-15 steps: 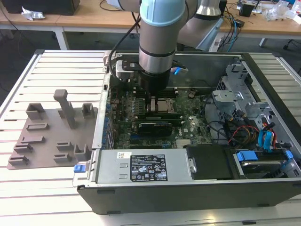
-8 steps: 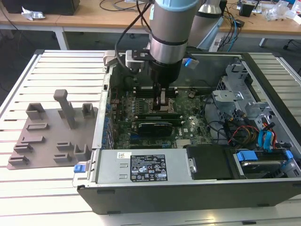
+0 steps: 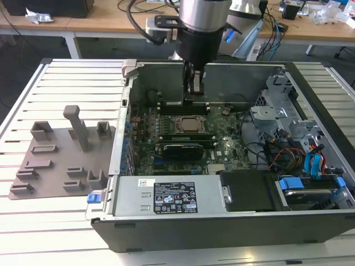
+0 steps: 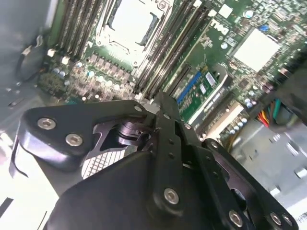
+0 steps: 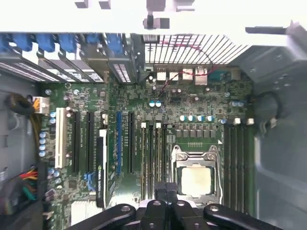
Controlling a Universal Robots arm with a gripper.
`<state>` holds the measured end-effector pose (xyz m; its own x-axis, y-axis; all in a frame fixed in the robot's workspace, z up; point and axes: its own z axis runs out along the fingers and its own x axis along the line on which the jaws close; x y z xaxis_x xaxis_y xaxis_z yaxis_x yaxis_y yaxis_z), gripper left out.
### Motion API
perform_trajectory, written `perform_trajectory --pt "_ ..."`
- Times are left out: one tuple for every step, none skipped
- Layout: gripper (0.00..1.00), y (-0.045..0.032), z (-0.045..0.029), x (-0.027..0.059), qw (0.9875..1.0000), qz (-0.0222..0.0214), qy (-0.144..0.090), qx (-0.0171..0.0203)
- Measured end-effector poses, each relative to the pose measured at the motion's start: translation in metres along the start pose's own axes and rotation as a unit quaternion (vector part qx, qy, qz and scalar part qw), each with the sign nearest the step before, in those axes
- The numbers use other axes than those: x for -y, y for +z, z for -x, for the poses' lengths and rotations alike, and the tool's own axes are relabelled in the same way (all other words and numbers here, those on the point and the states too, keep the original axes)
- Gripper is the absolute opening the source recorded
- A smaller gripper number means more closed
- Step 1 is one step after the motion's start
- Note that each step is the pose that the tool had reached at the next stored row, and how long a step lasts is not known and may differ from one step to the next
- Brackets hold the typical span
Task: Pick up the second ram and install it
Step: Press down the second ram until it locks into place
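My gripper hangs inside the open computer case, above the motherboard and close to the processor socket. In both wrist views the gripper has its fingers pressed together over the long memory slots beside the socket. No stick shows between the fingers. A dark-green stick stands in the slots on the near side of the socket. I cannot tell whether it is the second ram.
The grey holder tray with upright posts lies on the slatted table at the exterior view's left, with no green stick on it. The power supply, drive bays and cables crowd the case's near and right sides.
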<state>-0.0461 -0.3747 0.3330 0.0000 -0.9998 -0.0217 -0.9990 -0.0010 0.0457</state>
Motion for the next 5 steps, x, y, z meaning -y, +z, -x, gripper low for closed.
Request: perform_trajectory --pt "0.1 -0.0095 0.0002 -0.0004 1.0 0.0 0.0 0.0" --pt "0.1 -0.0108 0.0002 -0.0005 1.0 0.0 0.0 0.0001" --pt "0.1 -0.0108 0.0002 -0.0005 1.0 0.0 0.0 0.0002" --pt "0.1 -0.0109 0.0002 -0.0005 1.0 0.0 0.0 0.0" --pt "0.1 -0.011 0.0002 -0.0005 1.0 0.0 0.0 0.0001"
